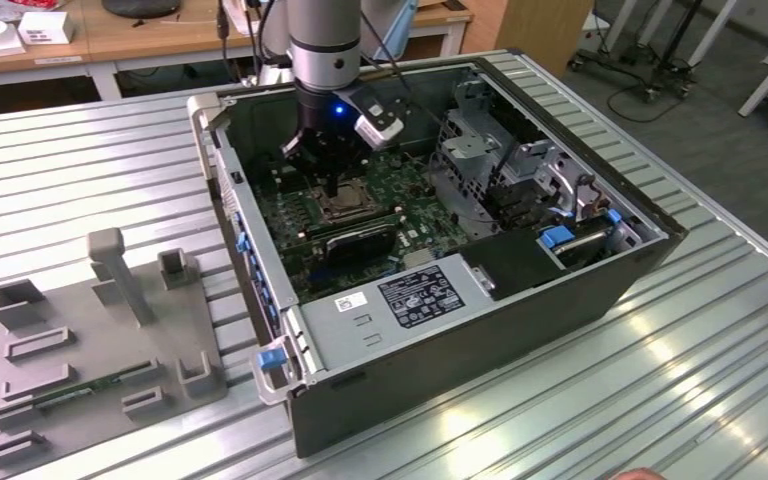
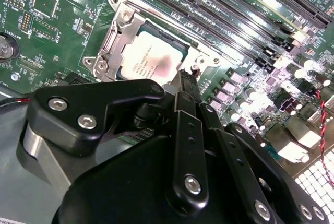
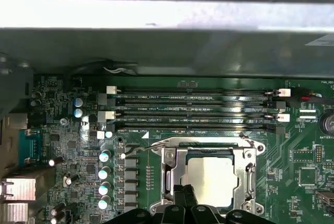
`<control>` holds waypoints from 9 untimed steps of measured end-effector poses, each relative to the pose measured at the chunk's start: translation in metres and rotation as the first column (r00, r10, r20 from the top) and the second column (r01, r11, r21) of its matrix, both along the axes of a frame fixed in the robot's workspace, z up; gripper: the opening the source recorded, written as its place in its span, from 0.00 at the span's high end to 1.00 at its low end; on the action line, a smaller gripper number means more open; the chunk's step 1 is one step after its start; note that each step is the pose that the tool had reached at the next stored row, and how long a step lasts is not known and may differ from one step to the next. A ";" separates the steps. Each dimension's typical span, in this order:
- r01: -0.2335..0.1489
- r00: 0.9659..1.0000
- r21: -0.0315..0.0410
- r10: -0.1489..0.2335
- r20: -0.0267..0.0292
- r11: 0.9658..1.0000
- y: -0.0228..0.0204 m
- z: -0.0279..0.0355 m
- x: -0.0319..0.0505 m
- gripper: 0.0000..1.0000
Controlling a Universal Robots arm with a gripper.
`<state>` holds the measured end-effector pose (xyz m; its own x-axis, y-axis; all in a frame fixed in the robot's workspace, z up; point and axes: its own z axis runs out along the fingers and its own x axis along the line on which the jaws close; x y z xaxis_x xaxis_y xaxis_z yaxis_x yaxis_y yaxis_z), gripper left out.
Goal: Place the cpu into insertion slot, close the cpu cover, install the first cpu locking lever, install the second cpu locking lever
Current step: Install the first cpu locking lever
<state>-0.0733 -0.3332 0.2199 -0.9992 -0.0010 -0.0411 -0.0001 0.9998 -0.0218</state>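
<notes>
**Open computer case, lever stage.** The computer case [image 1: 491,300] lies on its side with its panel off, and the arm [image 1: 320,40] reaches down into it. Inside, the green motherboard [image 3: 78,182] carries the insertion slot [image 1: 347,205], which sits beside the long black memory slots [image 3: 198,104]. The cpu cover [image 3: 169,174] lies flat on the slot, and the cpu [image 3: 209,174] is seated inside it, showing through the cover's cut-out. A thin wire locking lever [image 3: 141,149] juts out at one corner.

The jaws are pressed together with nothing between them, and their tips are low over the slot's edge, just beside the cpu. This suggests the levers are the step in hand. To do it well, the tips should bear on the wire alone and press it down and under its catch in one steady sweep. The cover must stay flat, and the row of capacitors [image 3: 104,177] nearby should be avoided.

The case rests on a ribbed metal tabletop [image 1: 91,170], next to a grey slotted fixture [image 1: 104,350]. Wooden desks [image 1: 157,40] stand behind it.
</notes>
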 end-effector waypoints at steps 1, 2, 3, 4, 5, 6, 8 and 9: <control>0.000 1.000 0.000 0.000 0.000 1.000 0.0000 0.0000 0.0000 0.89; 0.000 1.000 0.000 0.000 0.000 1.000 0.0000 0.0000 0.0000 0.89; 0.000 1.000 0.000 0.000 0.000 1.000 0.0000 0.0000 -0.0001 0.89; 0.000 1.000 0.000 0.000 0.000 1.000 0.0000 0.0003 -0.0001 0.89; 0.000 1.000 0.000 0.000 0.000 1.000 -0.0001 0.0009 -0.0001 0.89; 0.000 1.000 0.000 0.000 0.000 1.000 0.0000 0.0016 -0.0001 0.89; 0.000 1.000 0.000 0.000 0.000 1.000 0.0000 0.0037 -0.0001 0.89; 0.000 1.000 0.000 0.000 0.000 1.000 0.0000 0.0050 -0.0001 0.89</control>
